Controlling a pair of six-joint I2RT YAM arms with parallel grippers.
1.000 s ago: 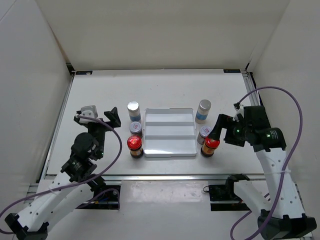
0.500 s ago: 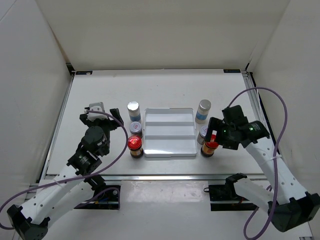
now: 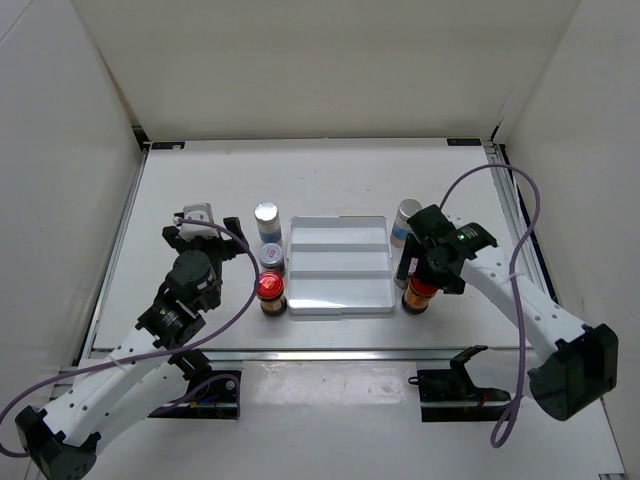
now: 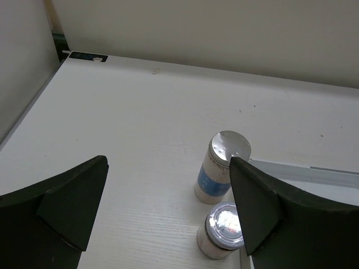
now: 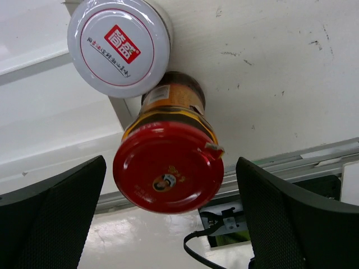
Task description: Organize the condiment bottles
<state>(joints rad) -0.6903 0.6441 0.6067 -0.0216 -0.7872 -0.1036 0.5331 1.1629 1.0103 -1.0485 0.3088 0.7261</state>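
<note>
In the left half of the overhead view the left gripper (image 3: 205, 238) stands wide open and empty, well apart from the column of three jars on the left side of the white ridged rectangular tray (image 3: 340, 292); its wrist view puts the tall silver-capped jar with a blue label (image 4: 222, 167) and the short silver-capped jar (image 4: 224, 230) ahead and right of the gap's centre, close by the right-hand finger, both upright; the red-capped jar of brown contents (image 3: 268, 290) sits at the bottom of that column.

Right of the tray, the right gripper (image 3: 416, 275) is spread wide and holds nothing, poised over the second red-capped brown jar (image 5: 167, 168) by the tray's lower right corner; in the wrist view that red lid fills the middle between the two black fingers, the jar upright, its long axis pointing at the camera; the white-lidded short jar (image 5: 119, 46) stands just beside it at upper left, touching or not I cannot tell.

The right arm looks the nearer; a straight drop and squeeze seems called for, minding that close neighbour.
</note>
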